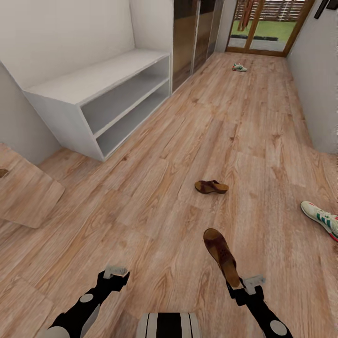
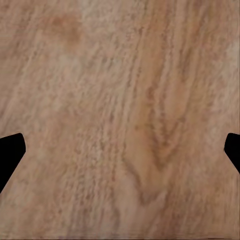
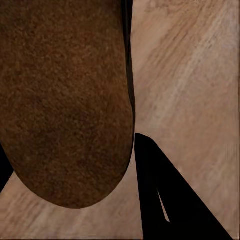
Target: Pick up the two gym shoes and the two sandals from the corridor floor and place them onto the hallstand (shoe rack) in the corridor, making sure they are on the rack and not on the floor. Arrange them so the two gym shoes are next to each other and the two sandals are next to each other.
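Got one flat brown leather sandal (image 1: 221,256) pinched by its heel in my right gripper (image 1: 238,285), its toe sticking out over the wood-grain plank floor (image 1: 155,188). My left gripper (image 2: 120,150) is spread wide and empty. The second sandal (image 1: 211,187) lies ahead sole down; one white sneaker (image 1: 321,218) lies right, another (image 1: 239,67) far down the corridor. The pale grey shoe rack (image 1: 101,87) stands left.

Floor (image 1: 188,131): light brown wood-grain planks. Hallstand (image 1: 98,101): pale grey-white. Held sandal (image 1: 220,251): brown, lighter insole. Floor sandal (image 1: 211,187): brown. Near sneaker (image 1: 321,218): white, green stripes, red heel. Far sneaker (image 1: 239,67): white, green. Claws (image 1: 112,277): black.
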